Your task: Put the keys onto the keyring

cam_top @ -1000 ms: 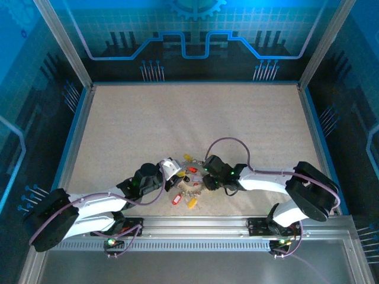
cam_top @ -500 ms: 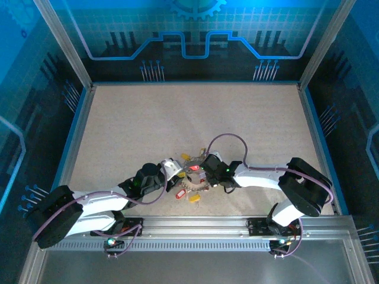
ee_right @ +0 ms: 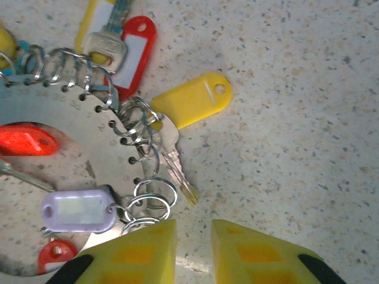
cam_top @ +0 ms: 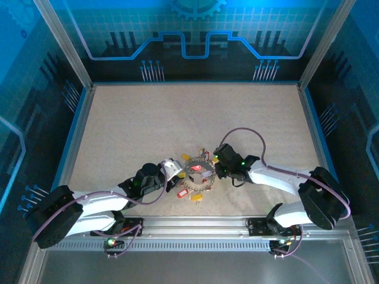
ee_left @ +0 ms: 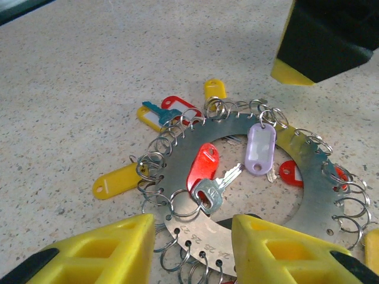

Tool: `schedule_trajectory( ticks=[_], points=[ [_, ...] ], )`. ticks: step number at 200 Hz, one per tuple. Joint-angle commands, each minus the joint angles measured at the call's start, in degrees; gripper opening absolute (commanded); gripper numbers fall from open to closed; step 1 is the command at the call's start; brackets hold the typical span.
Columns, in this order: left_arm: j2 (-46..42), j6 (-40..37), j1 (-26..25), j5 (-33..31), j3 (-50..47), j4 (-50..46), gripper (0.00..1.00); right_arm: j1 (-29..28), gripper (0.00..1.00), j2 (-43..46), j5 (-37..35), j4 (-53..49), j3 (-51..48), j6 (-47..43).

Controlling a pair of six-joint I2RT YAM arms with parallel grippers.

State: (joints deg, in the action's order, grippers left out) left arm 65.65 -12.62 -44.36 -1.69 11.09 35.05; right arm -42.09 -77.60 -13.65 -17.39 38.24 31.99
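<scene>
Currently the wide flat grey metal keyring (ee_left: 311,204) lies on the speckled table (ee_left: 89,89), left gripper (ee_left: 189,228) with jaws apart astride its near rim, right gripper (ee_right: 193,228) nearly closed on nothing beside the small wire loops (ee_right: 142,118), where it could snag one and drag the ring.

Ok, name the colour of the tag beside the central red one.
Pale purple tag, best in left wrist view.

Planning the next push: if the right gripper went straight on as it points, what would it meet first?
Probably the silver key, whose tip lies just ahead of the right gripper, though depth is unclear.
</scene>
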Motion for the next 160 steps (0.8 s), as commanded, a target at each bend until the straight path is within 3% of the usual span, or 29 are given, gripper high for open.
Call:
schedule_trajectory(
  ticks=[1,28,65,112,160],
  points=[
    [0.45,-2.28,0.48,2.79,1.41,1.28,0.41,2.71,0.25,1.23,11.51,2.50,-1.47,-5.77],
    [0.62,-2.91,0.48,2.86,2.29,0.46,0.41,8.89,0.27,-0.48,21.85,1.67,-1.12,-7.07],
    [1.97,-2.61,0.48,3.36,2.44,1.24,0.41,9.56,0.29,-3.82,25.05,-1.78,0.46,-9.74],
    [2.85,-1.95,0.47,3.55,2.51,2.33,0.41,9.11,0.31,-7.92,21.83,-2.43,2.15,-10.91],
    [2.28,-1.95,0.50,3.23,2.07,1.96,0.41,7.35,0.42,-7.50,19.99,-3.65,4.38,-7.54]
  ],
)
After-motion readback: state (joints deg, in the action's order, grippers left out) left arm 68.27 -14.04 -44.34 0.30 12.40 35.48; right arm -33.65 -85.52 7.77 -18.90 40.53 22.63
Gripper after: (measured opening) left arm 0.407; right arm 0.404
